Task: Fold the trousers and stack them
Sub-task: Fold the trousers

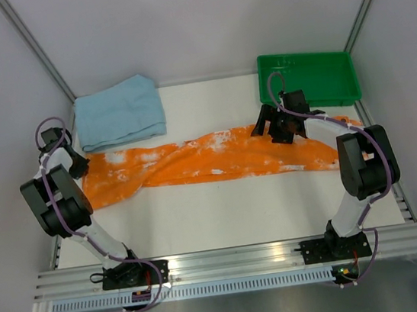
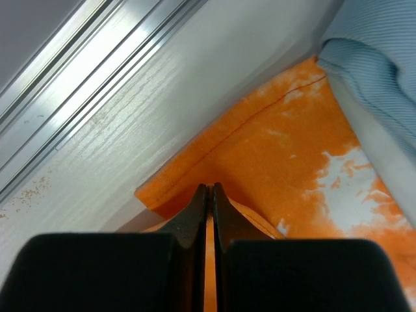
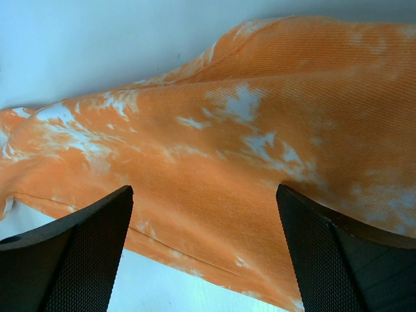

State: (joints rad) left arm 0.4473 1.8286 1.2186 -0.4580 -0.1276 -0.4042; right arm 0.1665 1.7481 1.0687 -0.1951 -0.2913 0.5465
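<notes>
Orange cloth with white blotches, the trousers [image 1: 209,160] lie as one long band across the table [image 1: 223,208] in the top view, running from nine o'clock to three o'clock. A folded blue cloth [image 1: 119,110] sits at eleven o'clock, its near edge touching the band, and a green tray [image 1: 314,80] sits at one o'clock.

The left gripper [image 1: 77,164] is at the nine o'clock end. Its wrist view shows the fingers pressed together with a sliver of orange between them, so it seems to have pinched the hem corner, though the bite itself is hidden under the tips. The right gripper [image 1: 274,128] hovers over the band toward two o'clock with its jaws spread wide and holding nothing.

The step in hand looks like pulling the left end straight and flat before the first fold. To do that fold well, the right arm should drop onto the far edge and take both layers. Both arms should then lift together so the thin fabric does not drag or twist.

Only the top view shows the slight twist at mid-length. Each wrist view shows a seam running under its fingers [image 3: 78,247].
</notes>
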